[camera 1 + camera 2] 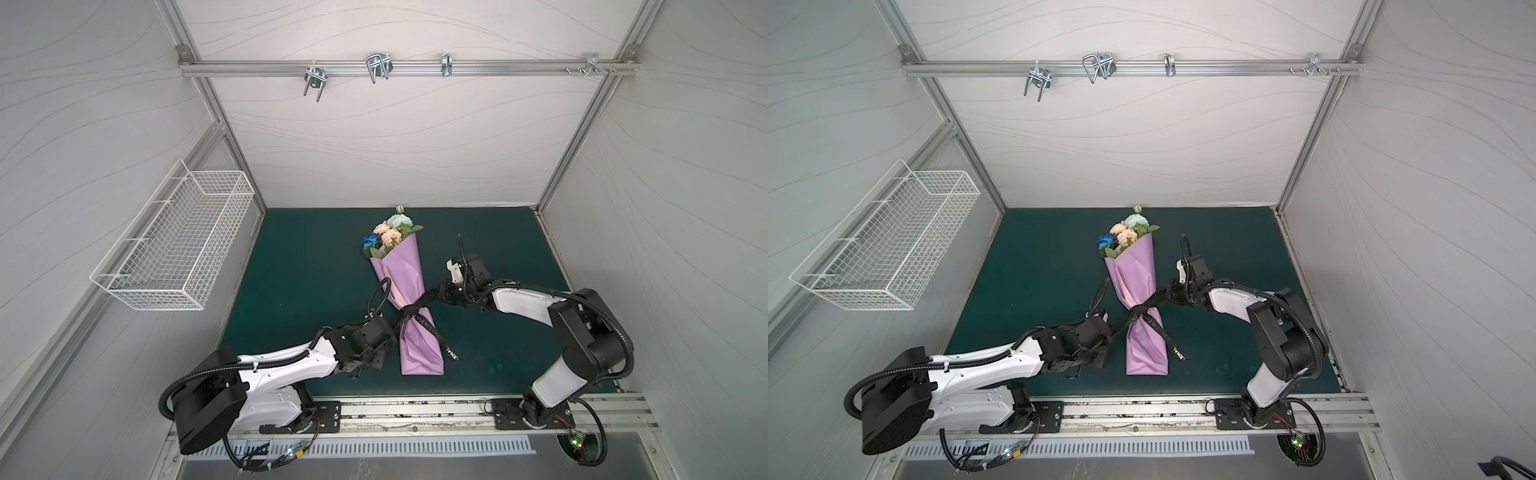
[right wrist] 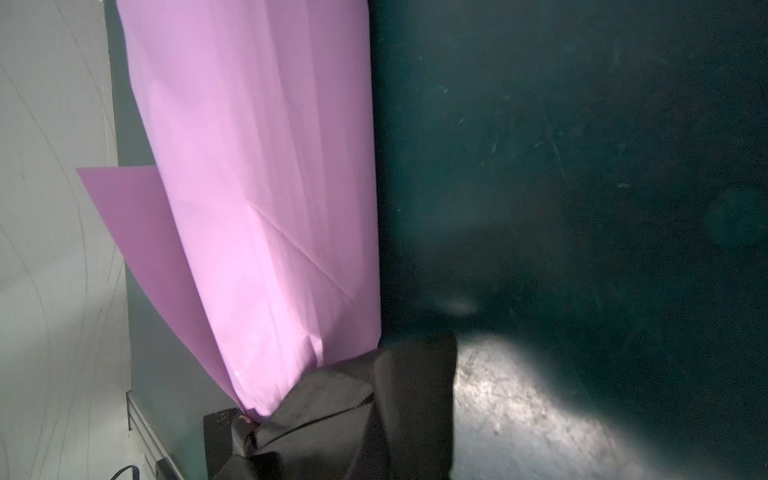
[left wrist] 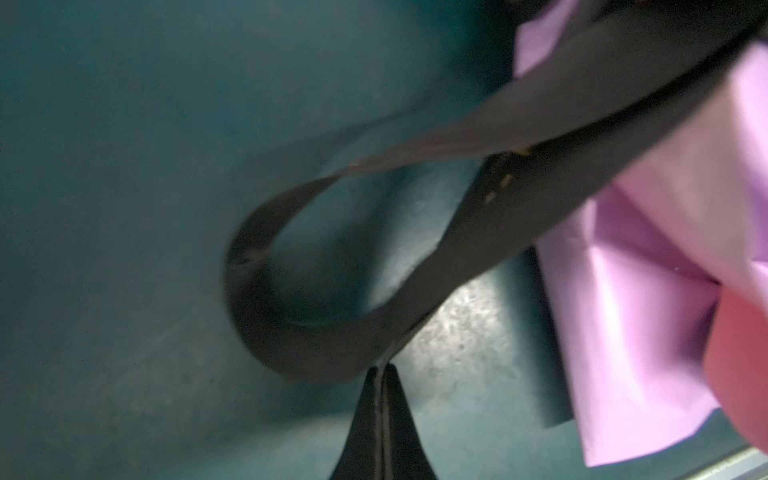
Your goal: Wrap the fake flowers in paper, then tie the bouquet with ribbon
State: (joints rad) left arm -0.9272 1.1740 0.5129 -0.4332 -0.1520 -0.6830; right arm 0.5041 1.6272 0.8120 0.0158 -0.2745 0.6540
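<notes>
The ribbon (image 1: 410, 312) is crossed round the wrapped bouquet (image 1: 390, 237) lying between the left gripper (image 3: 382, 369) and right gripper (image 1: 432, 296), each pinched shut on the ribbon, so the knot probably only needs pulling tight.

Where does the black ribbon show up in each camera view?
Top view: black ribbon cinched round the lilac wrap, near centre.
Top view: same cinch, just left of centre.
Left wrist: ribbon loops over the green mat, meeting the shut left pincer.
Right wrist: ribbon bunched close to the camera, at the wrap's pinched end.
Shared landmark: the lilac wrap.
</notes>
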